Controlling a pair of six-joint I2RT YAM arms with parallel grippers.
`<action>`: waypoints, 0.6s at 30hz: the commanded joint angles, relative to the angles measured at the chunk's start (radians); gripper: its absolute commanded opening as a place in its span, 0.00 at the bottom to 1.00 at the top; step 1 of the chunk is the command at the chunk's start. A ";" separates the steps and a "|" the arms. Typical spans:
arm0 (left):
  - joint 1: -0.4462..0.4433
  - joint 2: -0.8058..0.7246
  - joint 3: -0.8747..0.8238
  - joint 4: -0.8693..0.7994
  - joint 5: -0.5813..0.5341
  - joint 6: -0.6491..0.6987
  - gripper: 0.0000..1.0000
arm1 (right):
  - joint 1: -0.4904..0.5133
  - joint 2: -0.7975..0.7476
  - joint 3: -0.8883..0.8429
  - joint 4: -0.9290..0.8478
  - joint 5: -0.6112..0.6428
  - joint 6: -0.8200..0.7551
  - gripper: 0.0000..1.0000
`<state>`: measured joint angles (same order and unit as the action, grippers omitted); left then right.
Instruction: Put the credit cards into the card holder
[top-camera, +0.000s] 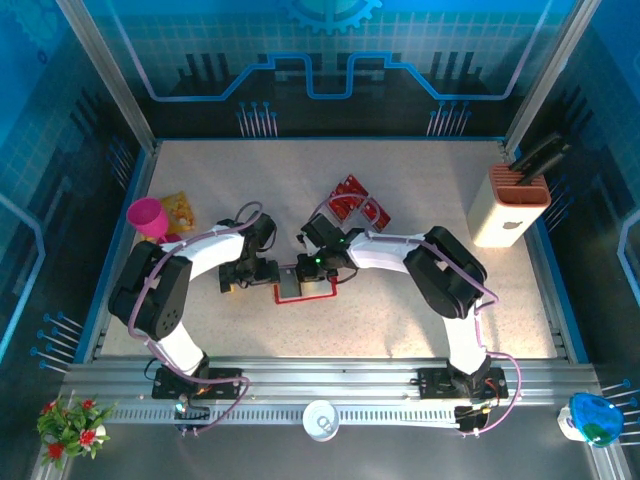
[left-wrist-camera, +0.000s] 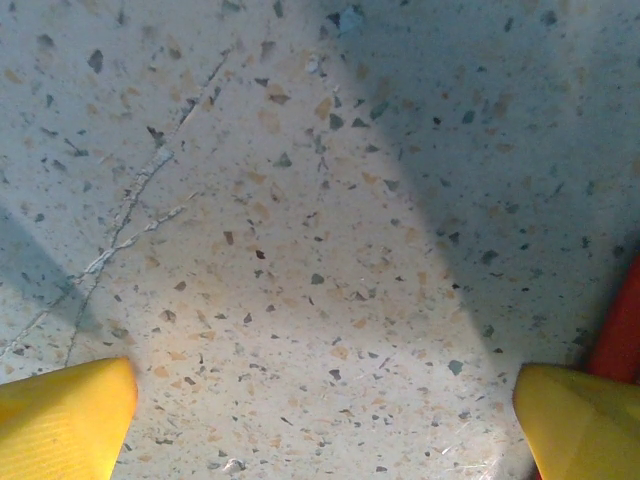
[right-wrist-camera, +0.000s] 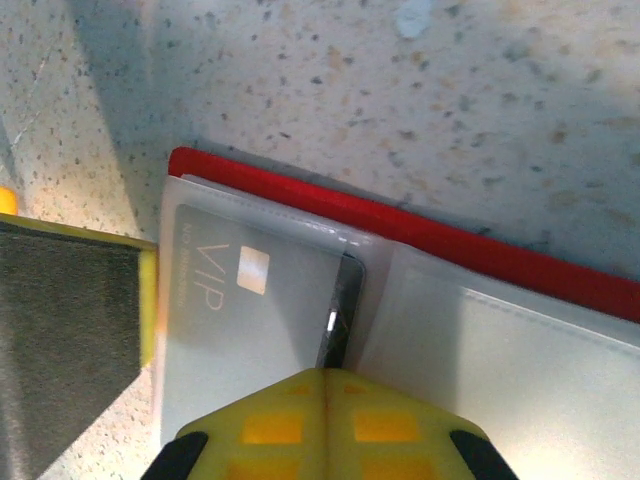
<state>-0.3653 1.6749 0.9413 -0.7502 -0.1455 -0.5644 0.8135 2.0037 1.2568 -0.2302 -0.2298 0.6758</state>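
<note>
The card holder (top-camera: 292, 294) lies open between my two grippers, red-rimmed with pale clear pockets (right-wrist-camera: 520, 340). One credit card (right-wrist-camera: 250, 300), marked VIP, sits inside its left pocket, with a dark edge still showing at the pocket mouth. My right gripper (right-wrist-camera: 325, 378) is shut, its tips resting on that dark edge. My left gripper (left-wrist-camera: 325, 420) stands wide open over bare table, its right fingertip (left-wrist-camera: 580, 420) against the holder's red edge (left-wrist-camera: 622, 320). Red shiny packets lie behind the holder.
A pink cup (top-camera: 148, 216) and a yellow packet (top-camera: 180, 210) sit at the far left. A beige slotted block (top-camera: 508, 205) stands at the right. A white cup (top-camera: 320, 420) rests on the front rail.
</note>
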 joint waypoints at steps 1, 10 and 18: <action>0.004 0.040 -0.010 0.012 -0.009 0.027 0.99 | 0.031 0.034 0.031 -0.046 -0.028 -0.007 0.06; 0.006 -0.019 0.023 -0.006 -0.002 0.030 0.99 | 0.011 -0.048 0.005 -0.040 -0.020 0.011 0.06; 0.009 -0.091 0.082 -0.065 -0.006 0.017 0.99 | -0.023 -0.130 -0.070 -0.025 0.004 0.021 0.07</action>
<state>-0.3634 1.6215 0.9894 -0.7662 -0.1459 -0.5480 0.8017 1.9041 1.2049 -0.2394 -0.2367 0.6876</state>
